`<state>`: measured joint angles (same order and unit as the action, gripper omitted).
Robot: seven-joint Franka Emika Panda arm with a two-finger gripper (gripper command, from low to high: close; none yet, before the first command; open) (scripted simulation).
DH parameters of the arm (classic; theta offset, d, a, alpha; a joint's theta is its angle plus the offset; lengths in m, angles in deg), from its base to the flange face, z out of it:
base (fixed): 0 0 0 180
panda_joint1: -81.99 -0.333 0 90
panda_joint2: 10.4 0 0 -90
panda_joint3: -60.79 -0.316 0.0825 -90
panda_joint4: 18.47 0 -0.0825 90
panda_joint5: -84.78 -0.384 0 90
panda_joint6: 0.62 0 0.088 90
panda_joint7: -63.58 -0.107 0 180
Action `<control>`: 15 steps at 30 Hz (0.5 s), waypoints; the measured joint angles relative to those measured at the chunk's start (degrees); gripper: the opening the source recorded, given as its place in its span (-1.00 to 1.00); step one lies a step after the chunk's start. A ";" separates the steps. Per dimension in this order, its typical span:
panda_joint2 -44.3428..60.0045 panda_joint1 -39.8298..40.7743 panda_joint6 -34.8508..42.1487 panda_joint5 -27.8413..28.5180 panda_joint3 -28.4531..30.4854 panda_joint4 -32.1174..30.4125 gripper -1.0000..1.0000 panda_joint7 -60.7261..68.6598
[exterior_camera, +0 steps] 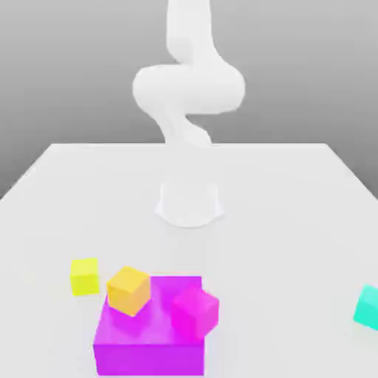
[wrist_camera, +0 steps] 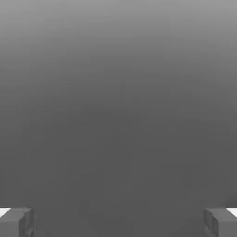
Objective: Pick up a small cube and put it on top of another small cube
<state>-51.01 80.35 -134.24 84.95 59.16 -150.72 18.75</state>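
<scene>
A white table (exterior_camera: 66,199) spreads across the lower half of the exterior view, with a plain grey backdrop above it. Near the bottom edge, left of centre, sits a large magenta block (exterior_camera: 148,347), low and wide. Two smaller cubes rest on its top face: an orange cube (exterior_camera: 128,289) at the block's upper left corner, partly overhanging the edge, and a small magenta cube (exterior_camera: 196,311) at the block's right side, turned at an angle. A yellow cube (exterior_camera: 85,276) stands on the table just beside the orange cube, toward the left of the frame, near the block's back corner.
</scene>
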 joint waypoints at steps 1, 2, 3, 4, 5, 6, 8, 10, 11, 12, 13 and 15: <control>2.25 -0.68 -0.79 0.07 -0.74 -0.20 0.00 0.43; 4.40 -1.33 -1.56 0.16 -1.48 -0.40 0.00 0.84; 6.51 -1.93 -2.30 0.24 -2.23 -0.59 0.00 1.23; 8.59 -2.56 -3.05 0.36 -2.97 -0.78 0.00 1.59; 10.66 -3.15 -3.78 0.48 -3.75 -0.97 0.00 1.95; 12.72 -3.75 -4.52 0.65 -4.52 -1.16 0.00 2.28; 16.84 -4.93 -5.99 1.05 -6.11 -1.53 0.00 2.88; 20.97 -6.09 -7.45 1.58 -7.73 -1.91 0.00 3.39; 23.04 -6.69 -8.19 1.90 -8.54 -2.10 0.00 3.60; 25.11 -7.28 -8.92 2.27 -9.35 -2.28 0.00 3.78; 27.19 -7.87 -9.65 2.68 -10.16 -2.47 0.00 3.93; 31.37 -9.08 -11.10 3.64 -11.73 -2.84 0.00 4.14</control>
<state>-19.65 71.27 -145.34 88.59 47.43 -153.56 22.89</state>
